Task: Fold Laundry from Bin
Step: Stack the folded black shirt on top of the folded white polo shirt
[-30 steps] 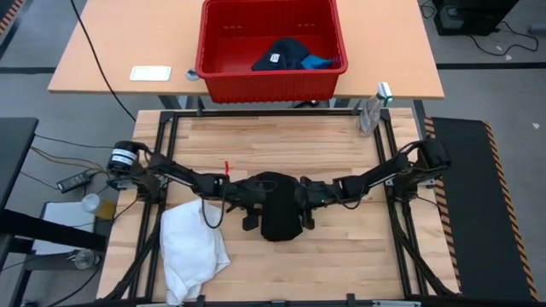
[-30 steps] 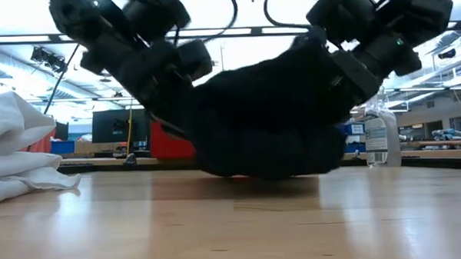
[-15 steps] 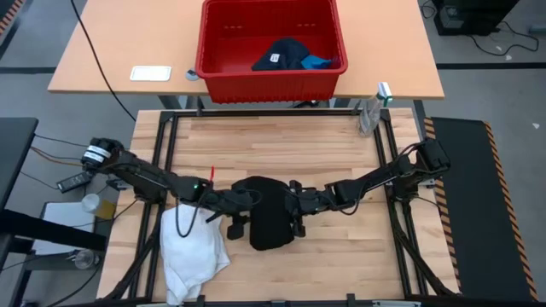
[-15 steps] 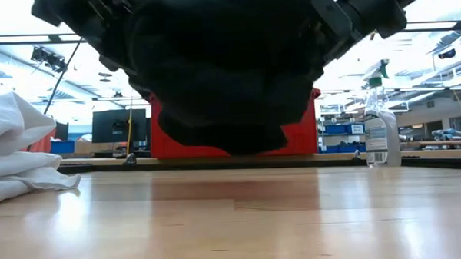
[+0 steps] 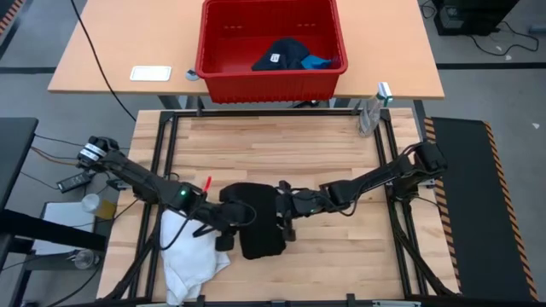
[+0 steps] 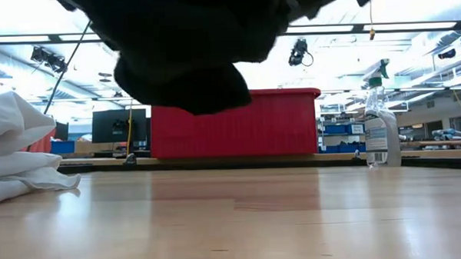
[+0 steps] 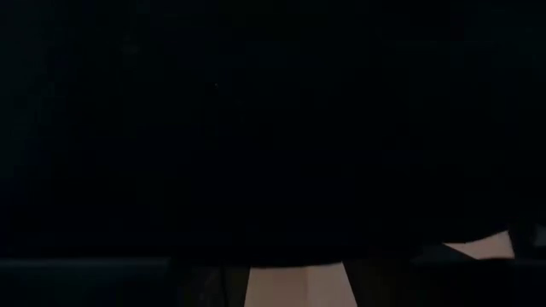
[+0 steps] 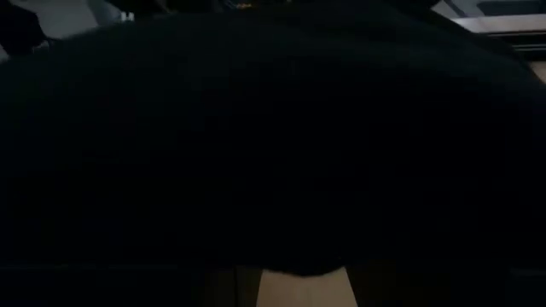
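Observation:
A folded black garment [image 5: 256, 220] hangs clear of the wooden table, over its near middle. In the low view the garment [image 6: 182, 54] is up at the top left. My left gripper [image 5: 232, 223] is at its left side and my right gripper [image 5: 280, 215] at its right side, both shut on it. Black cloth [image 7: 273, 153] fills both wrist views. A white garment [image 5: 192, 251] lies bunched on the table's near left. The red bin [image 5: 271, 77] stands on the far table, holding a dark navy garment with a white tag [image 5: 281, 55] and a bright blue one [image 5: 320, 61]. My left gripper holds the black garment by its left side [image 5: 241, 215], coming slanting down from the table's left. The cloth hides the fingers. The garment hangs bunched, clear of the table. My right gripper holds the garment's right side [image 5: 271, 211], reaching in slanting from the table's right. The cloth [image 8: 273, 153] covers the place of contact.
A spray bottle [image 5: 371, 111] stands at the table's far right corner. A black frame [image 5: 256, 115] runs around the wooden top. A small white pad [image 5: 150, 73] lies on the far table, left of the bin. Bare wood lies between the garment and the far edge.
Both grippers have risen and gone toward the table's left and near edges, carrying the black garment between them. The garment's underside rested on the table a second ago. Now it hangs lifted clear, closer to the white garment.

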Controlling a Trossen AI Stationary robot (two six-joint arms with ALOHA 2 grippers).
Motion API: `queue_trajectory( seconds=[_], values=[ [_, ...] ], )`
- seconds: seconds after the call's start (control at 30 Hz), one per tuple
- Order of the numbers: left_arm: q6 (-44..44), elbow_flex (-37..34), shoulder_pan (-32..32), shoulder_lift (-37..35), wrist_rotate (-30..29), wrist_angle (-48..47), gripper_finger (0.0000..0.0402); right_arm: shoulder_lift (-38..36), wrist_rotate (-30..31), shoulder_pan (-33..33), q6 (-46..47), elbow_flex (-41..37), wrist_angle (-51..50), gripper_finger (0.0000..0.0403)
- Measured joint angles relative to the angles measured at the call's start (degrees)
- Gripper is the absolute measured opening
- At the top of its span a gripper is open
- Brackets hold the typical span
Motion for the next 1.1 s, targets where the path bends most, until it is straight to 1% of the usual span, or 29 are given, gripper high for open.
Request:
queue_trajectory(
  seconds=[0.13, 0.2, 0.37, 0.5, 0.7, 0.83, 1.0, 1.1],
  values=[
    [-3.5, 3.0, -2.2, 0.0, 0.4, -5.5, 0.0160, 5.1, -0.2, 1.2, -0.1, 7.3, -2.5, 0.0148],
    [-6.5, 5.5, -3.9, 0.0, 0.5, -10.2, 0.0160, 7.5, -0.2, 1.8, -0.6, 11.5, -4.3, 0.0148],
    [-14.2, 11.7, -10.8, -0.2, -2.2, -22.1, 0.0160, 12.7, -0.8, 3.0, -1.8, 21.1, -6.8, 0.0148],
    [-23.5, 14.5, -16.8, -0.3, -3.2, -29.2, 0.0160, 17.3, -2.5, 3.2, -2.8, 28.2, -7.0, 0.0148],
    [-38.8, 15.8, -26.3, -0.3, -6.0, -37.4, 0.0160, 25.5, -6.7, 2.7, -4.4, 39.6, -7.6, 0.0148],
    [-47.3, 15.8, -31.5, -0.2, -6.0, -44.2, 0.0160, 31.9, -8.7, 1.8, -5.3, 47.6, -9.1, 0.0145],
    [-57.3, 15.6, -37.5, -0.2, -6.0, -54.0, 0.0160, 40.1, -12.0, -0.6, -4.5, 57.4, -9.7, 0.0133],
    [-62.7, 12.9, -40.8, -0.3, -4.2, -54.6, 0.0160, 45.0, -13.6, -2.4, -4.0, 63.3, -10.0, 0.0125]
  ],
)
